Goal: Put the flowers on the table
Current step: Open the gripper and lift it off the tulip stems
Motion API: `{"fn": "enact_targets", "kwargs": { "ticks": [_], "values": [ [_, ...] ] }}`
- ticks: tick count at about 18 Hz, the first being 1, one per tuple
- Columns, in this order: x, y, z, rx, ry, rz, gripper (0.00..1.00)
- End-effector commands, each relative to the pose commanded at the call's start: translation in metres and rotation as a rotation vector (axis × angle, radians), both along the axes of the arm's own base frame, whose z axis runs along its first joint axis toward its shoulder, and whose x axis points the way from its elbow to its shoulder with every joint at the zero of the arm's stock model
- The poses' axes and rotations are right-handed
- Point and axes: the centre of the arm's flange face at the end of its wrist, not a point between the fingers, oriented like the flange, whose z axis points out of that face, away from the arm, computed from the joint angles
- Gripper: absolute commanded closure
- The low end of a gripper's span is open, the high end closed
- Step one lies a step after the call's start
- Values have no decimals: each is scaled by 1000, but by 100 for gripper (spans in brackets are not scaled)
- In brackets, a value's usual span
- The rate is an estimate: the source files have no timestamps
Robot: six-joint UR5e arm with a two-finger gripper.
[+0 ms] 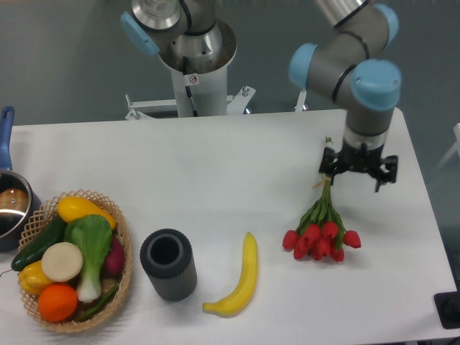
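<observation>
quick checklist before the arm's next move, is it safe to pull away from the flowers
1. Flowers lying on the table: ok, blooms toward the front edge, stems pointing back toward the gripper.
2. Gripper let go of the bunch: ok, it sits beside the stem tips, not around them.
3. Fingers open or shut: open wide.
4. Stem tips clear of the gripper: cannot tell, they lie very close to its left side in the picture.
5. Bunch clear of the banana: ok, bare table between them.
6. Vase and basket out of the way: ok, both far off to the side.
</observation>
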Motion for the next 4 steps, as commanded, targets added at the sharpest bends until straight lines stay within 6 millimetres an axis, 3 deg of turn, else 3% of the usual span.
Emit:
{"fn": "enact_targets", "kwargs": {
  "ticks": [4],
  "values": [
    [-6,-26,4,52,-4,-65,0]
  ]
}}
